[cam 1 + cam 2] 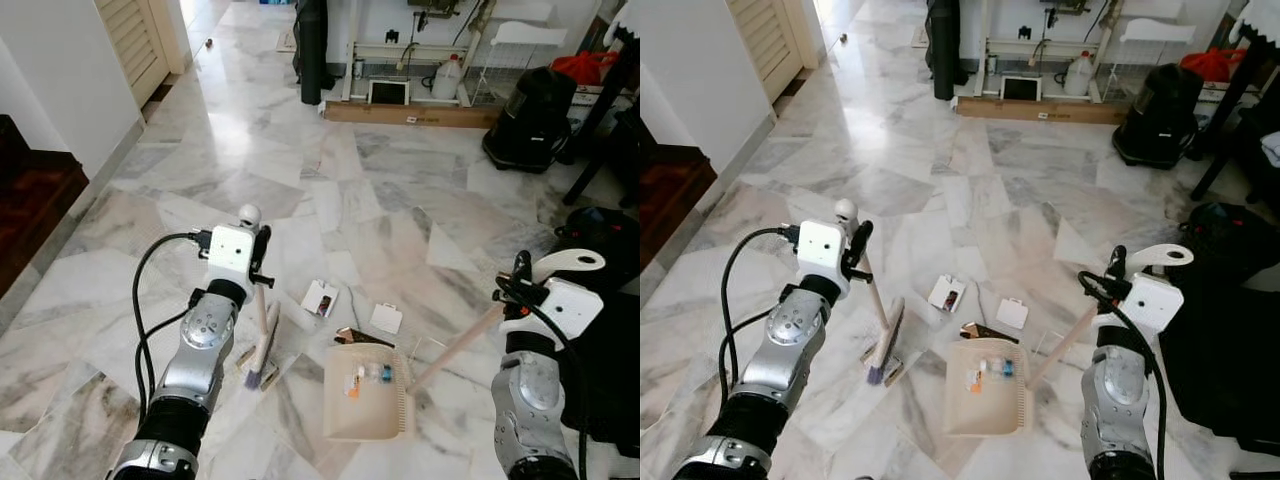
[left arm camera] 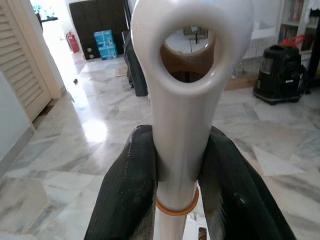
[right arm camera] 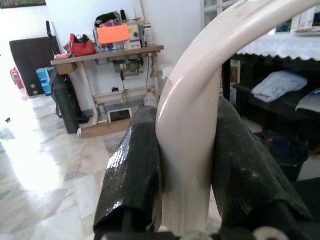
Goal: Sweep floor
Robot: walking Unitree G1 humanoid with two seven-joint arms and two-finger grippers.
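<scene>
Two light, stiff plastic handles are pinched near their tops: the left tool [image 2: 177, 185] clamps the broom [image 1: 262, 345], the right tool [image 3: 187, 165] clamps the dustpan [image 1: 365, 395] at its 3 o'clock.

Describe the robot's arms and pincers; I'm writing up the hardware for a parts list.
Both arms are silver metal with round joints and dark, ribbed lower segments. Each wrist carries a white boxy camera housing. The left arm has black cables looping out beside it; the right arm has a long black cable running from the wrist down along the forearm. The left pincer and right pincer each have two long, black fingers.
</scene>
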